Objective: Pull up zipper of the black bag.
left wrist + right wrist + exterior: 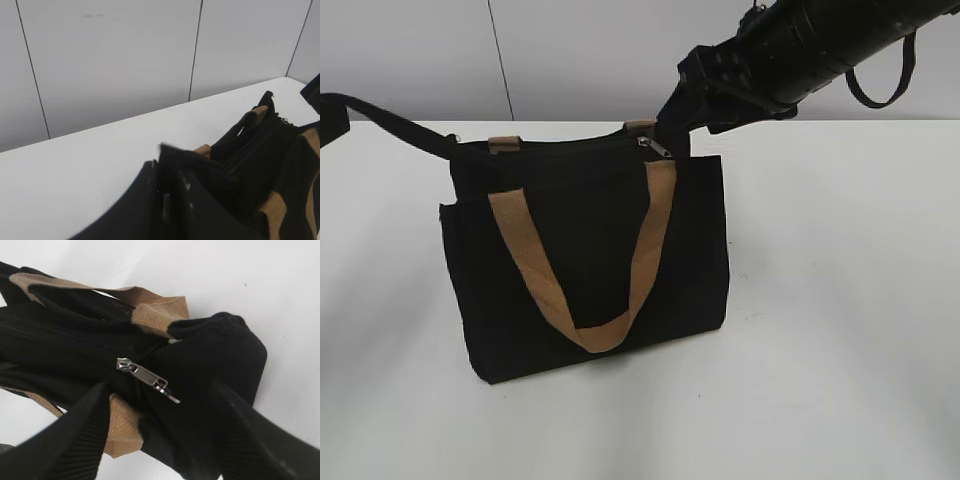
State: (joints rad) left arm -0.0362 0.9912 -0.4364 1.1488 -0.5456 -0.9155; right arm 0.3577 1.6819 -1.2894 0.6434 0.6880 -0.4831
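I have my left hand (170, 200) pinching the left top corner of the upright black bag (585, 270) on the desk (840, 300) to brace it, while my open right hand (165, 440) straddles the now closed zipper (145, 376) at the right end.

No readable text, label, brand or number in any view. Black bag (585, 270): fabric plain, tan handles unmarked. Zipper (147, 379) pull: possibly faint embossing, too blurred to read. Wall panels and table unmarked.
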